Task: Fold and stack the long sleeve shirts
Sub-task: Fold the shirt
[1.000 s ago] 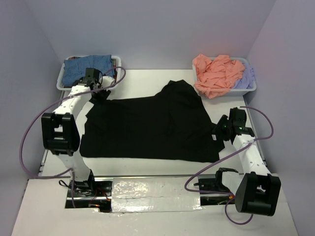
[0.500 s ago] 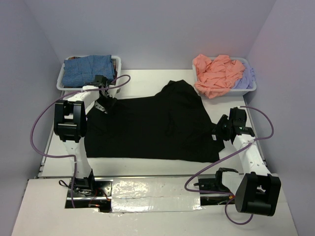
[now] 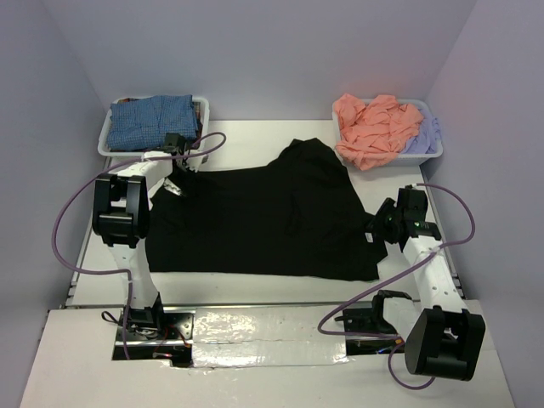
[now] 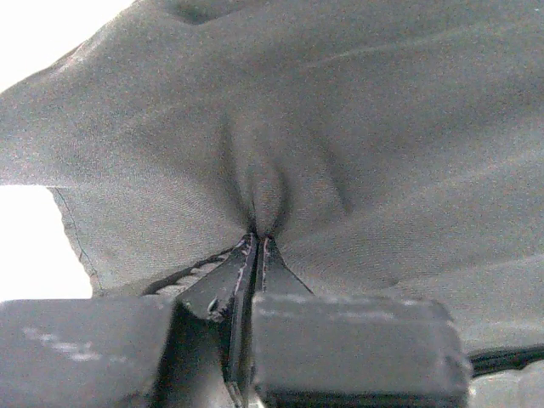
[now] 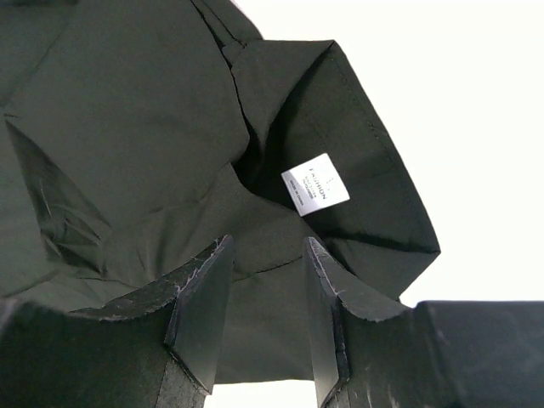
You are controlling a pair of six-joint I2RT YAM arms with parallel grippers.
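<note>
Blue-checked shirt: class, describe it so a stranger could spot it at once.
Find the white table; a white bin sits at its far left corner. The blue-checked shirt lies inside, the only patterned cloth: the right bin's pink shirt and lavender shirt are plain.

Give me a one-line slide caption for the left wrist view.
Left claw shut on a puckered fold of the black shirt, close to the cloth's edge.

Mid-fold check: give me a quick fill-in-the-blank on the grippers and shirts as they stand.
1. The left gripper is ___ on the black shirt.
2. The right gripper is ___, beside the white label.
3. The blue-checked shirt lies in the ___ bin.
Missing: shut; open; left.
</note>
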